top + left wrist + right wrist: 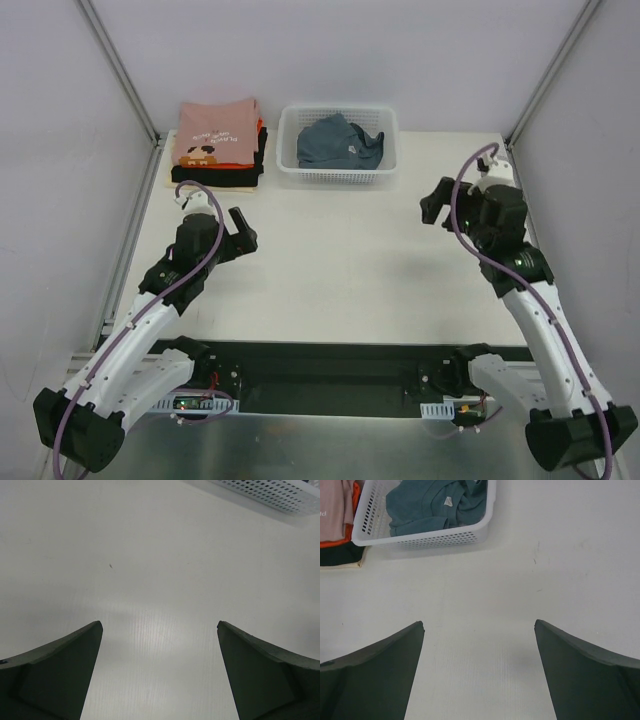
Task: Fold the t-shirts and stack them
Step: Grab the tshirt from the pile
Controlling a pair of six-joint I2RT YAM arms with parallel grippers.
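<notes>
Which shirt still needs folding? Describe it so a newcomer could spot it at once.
At the far edge of the table sits a white mesh basket, right of the folded stack. The crumpled blue-grey t-shirt lies inside it, the only one unfolded and not stacked.

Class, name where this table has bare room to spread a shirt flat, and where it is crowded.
The widest bare patch is the table centre, bordered by the left gripper, the right gripper and the basket. The far left is crowded: the folded stack sits beside the basket holding the blue-grey t-shirt.
</notes>
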